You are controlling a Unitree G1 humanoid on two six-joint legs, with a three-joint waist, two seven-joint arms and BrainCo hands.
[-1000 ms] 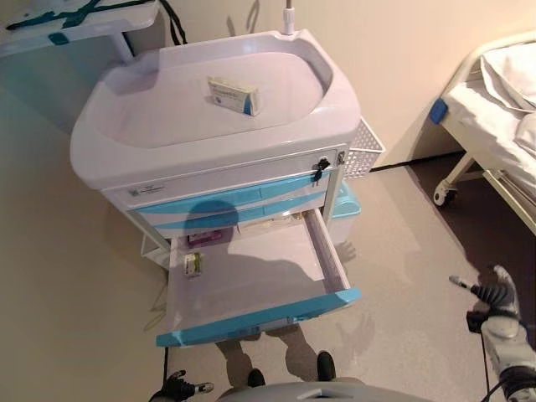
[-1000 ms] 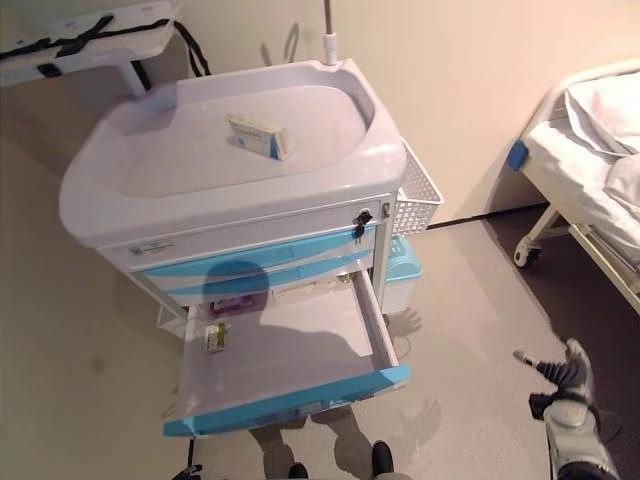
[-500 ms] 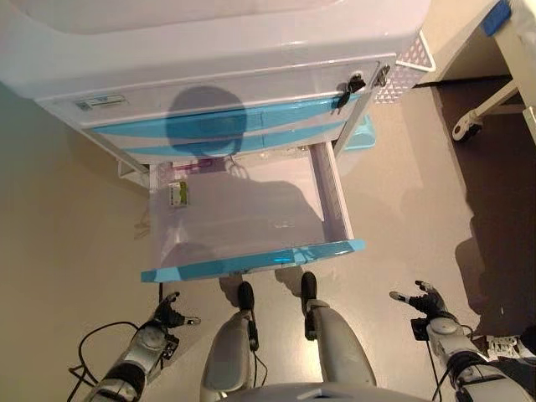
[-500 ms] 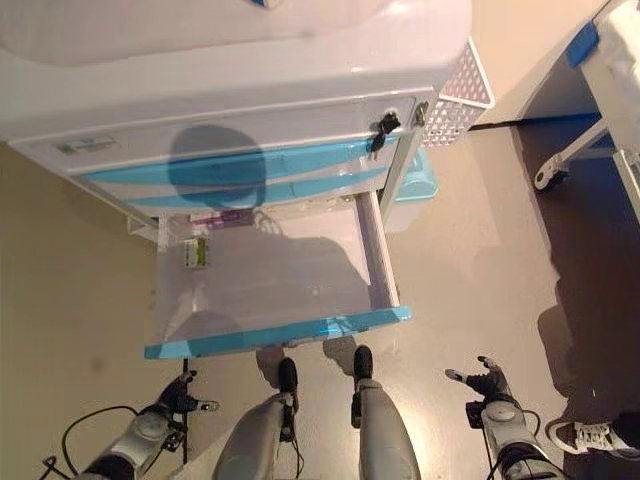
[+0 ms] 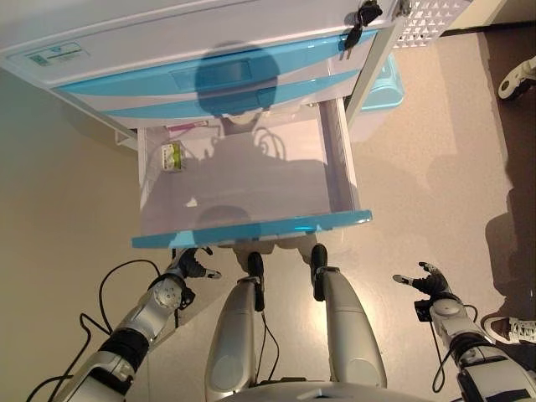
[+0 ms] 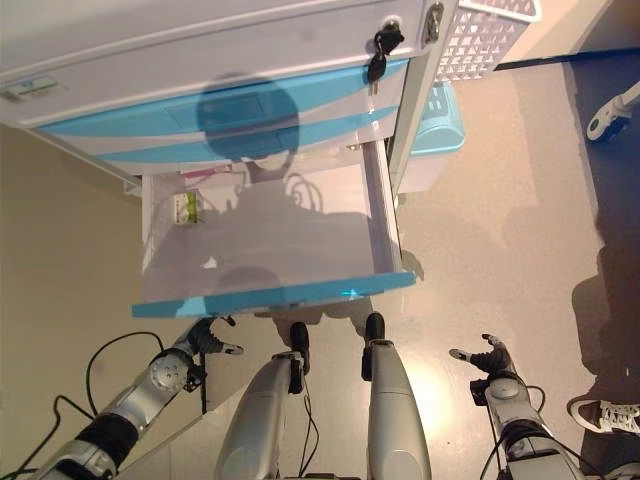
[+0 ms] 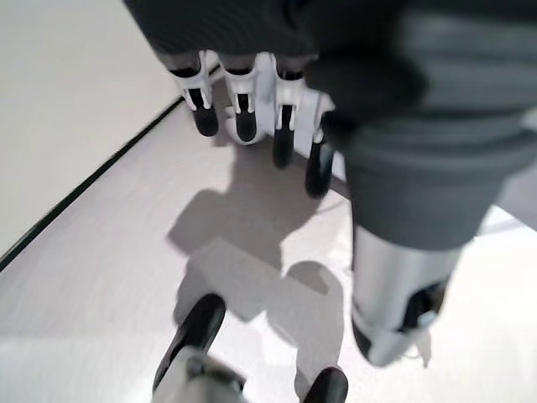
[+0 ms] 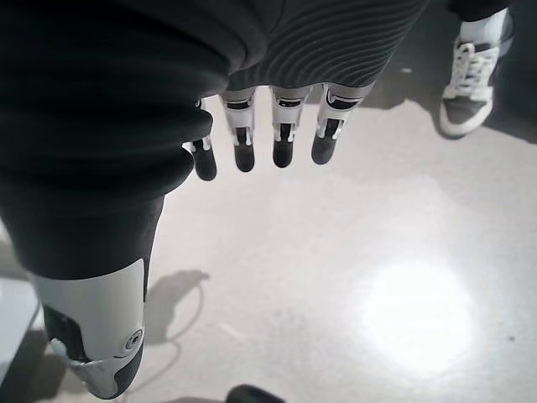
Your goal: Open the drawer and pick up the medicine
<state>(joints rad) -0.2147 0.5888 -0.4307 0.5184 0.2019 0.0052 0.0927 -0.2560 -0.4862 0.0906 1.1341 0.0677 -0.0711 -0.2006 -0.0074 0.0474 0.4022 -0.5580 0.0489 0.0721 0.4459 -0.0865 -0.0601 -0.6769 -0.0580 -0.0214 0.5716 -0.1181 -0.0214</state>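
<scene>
The cart's lowest drawer (image 5: 251, 229) stands pulled out, with a blue front edge. A small green-and-white medicine box (image 5: 172, 156) lies at its back left corner, and a flat pink pack (image 5: 186, 128) lies behind it under the cart front. My left hand (image 5: 191, 264) hangs open and empty just below the drawer's front left corner; its wrist view shows straight fingers (image 7: 239, 101) over bare floor. My right hand (image 5: 427, 279) hangs open and empty low at the right, well clear of the drawer; its fingers (image 8: 281, 134) are relaxed.
Two shut blue-striped drawers (image 5: 209, 75) sit above the open one. A white mesh basket (image 5: 427, 17) hangs on the cart's right side, with a pale blue bin (image 5: 387, 84) below it. A bed castor (image 5: 515, 79) and a person's shoe (image 5: 515, 329) are at the right.
The camera has tilted further down, so the cart's top has left the view. My left hand now sits closer under the drawer's front edge. The drawer's contents have not moved.
</scene>
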